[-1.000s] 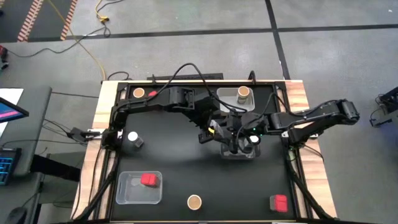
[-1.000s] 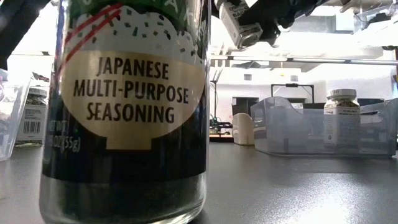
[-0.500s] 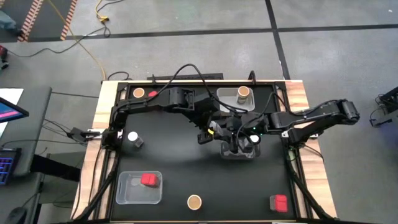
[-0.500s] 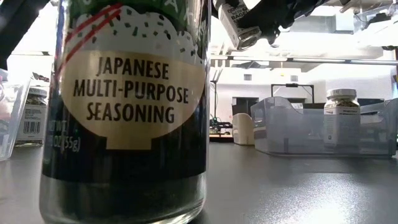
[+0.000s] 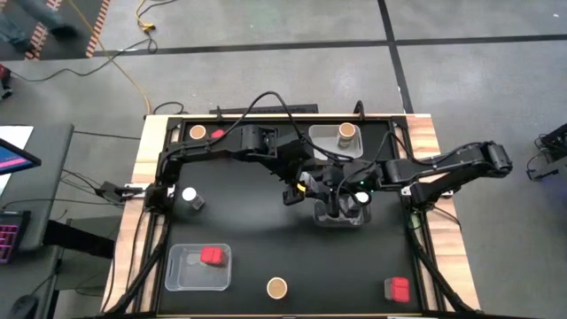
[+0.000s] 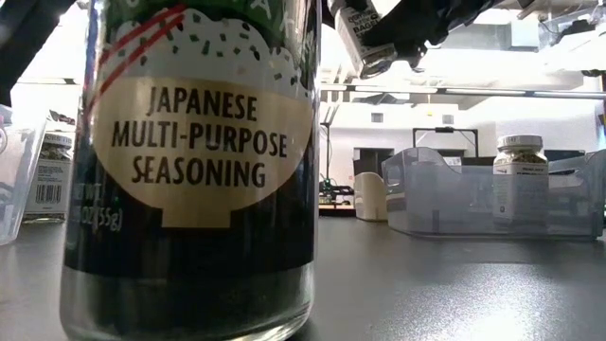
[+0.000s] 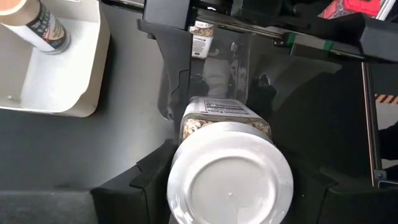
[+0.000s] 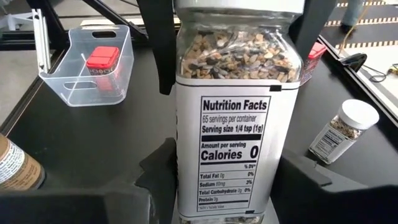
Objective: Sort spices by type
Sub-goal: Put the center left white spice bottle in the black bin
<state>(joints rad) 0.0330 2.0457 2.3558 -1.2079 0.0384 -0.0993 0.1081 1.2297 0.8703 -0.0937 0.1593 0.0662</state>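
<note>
Though the overhead barely differed from a second before, the low camera showed the white-lidded jar (image 6: 365,43) still in the air, so I judged it mid-carry and not yet sorted. At the left front, a clear tray (image 5: 177,270) held one red box (image 5: 211,256). The back white tray (image 5: 326,137) held one cork-topped jar (image 5: 346,133). The left gripper (image 7: 230,177) was clamped on the white-lidded jar above the middle clear tray (image 5: 341,219), its contents hidden. Whether the right gripper (image 8: 227,186), close around that jar, had hold of it I could not tell
</note>
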